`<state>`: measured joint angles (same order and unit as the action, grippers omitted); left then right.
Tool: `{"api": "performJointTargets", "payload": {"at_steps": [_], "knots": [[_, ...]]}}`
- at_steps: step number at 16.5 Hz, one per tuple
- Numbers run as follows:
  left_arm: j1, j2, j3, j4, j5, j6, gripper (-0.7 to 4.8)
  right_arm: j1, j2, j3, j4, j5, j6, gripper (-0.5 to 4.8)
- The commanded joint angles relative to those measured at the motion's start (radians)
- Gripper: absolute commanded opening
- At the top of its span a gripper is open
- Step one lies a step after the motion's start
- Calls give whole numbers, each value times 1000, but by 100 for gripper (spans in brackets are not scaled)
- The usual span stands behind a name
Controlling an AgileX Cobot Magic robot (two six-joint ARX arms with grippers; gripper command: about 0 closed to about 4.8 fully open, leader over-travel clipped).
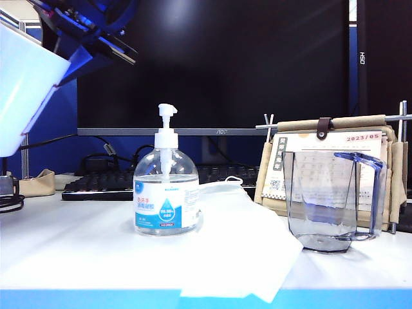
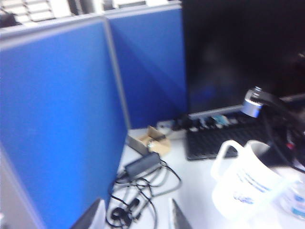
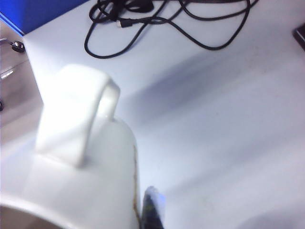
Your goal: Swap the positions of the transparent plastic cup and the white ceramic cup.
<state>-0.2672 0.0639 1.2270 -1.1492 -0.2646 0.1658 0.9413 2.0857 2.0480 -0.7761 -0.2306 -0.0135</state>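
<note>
Jaws of the right gripper (image 3: 143,213) are clamped on the wall of the white ceramic cup (image 3: 81,181). One dark finger (image 3: 153,210) presses the outside of the wall just beside the thin brown line, and the other is hidden by the cup. The cup's handle stands a little way round the wall from that finger. In the exterior view this cup (image 1: 26,84) hangs tilted in the air at the upper left under the dark arm, clear of the white table (image 1: 64,244). Beyond the jaws, black cables (image 3: 157,19) lie on the tabletop.

The left gripper (image 2: 136,217) is empty, with its jaws apart; only the tips of its fingers (image 2: 180,220) show. Ahead of them and off to one side the white ceramic cup (image 2: 243,191) leans with its handle towards the blue partition (image 2: 62,119). A tangle of cables (image 2: 138,191) lies directly ahead of the jaws, with a black keyboard (image 2: 224,140) further on.

The transparent plastic cup (image 1: 328,199) stands upright on the table, well apart from both grippers, in front of a desk calendar (image 1: 322,151). A pump bottle (image 1: 166,187) with a blue label stands between it and the lifted cup, with a white tissue (image 1: 238,251) spread beside the bottle.
</note>
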Motion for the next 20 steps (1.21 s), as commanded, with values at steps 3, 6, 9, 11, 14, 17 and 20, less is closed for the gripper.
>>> {"api": "performJointTargets", "payload": {"at_steps": [3,6,9,11,14,17,20], "knots": [[0,0,-39,-55,67,-28,179,44,2,205,-153,77,-95,-2],[0,-58,-69,-69,50,-54,79,58,37,391,-159,99,-82,-1],[2,-58,-75,-128,77,-70,79,57,88,435,-245,91,-47,-2],[2,-58,-76,-130,94,-71,79,69,118,435,-290,64,-36,-1],[2,-58,-88,-179,98,-72,79,68,176,435,-294,7,-9,-1],[2,-58,-88,-235,115,-79,79,67,241,435,-275,6,-13,-2],[2,-58,-87,-251,133,-114,79,52,317,435,-270,167,-28,-2]]}}
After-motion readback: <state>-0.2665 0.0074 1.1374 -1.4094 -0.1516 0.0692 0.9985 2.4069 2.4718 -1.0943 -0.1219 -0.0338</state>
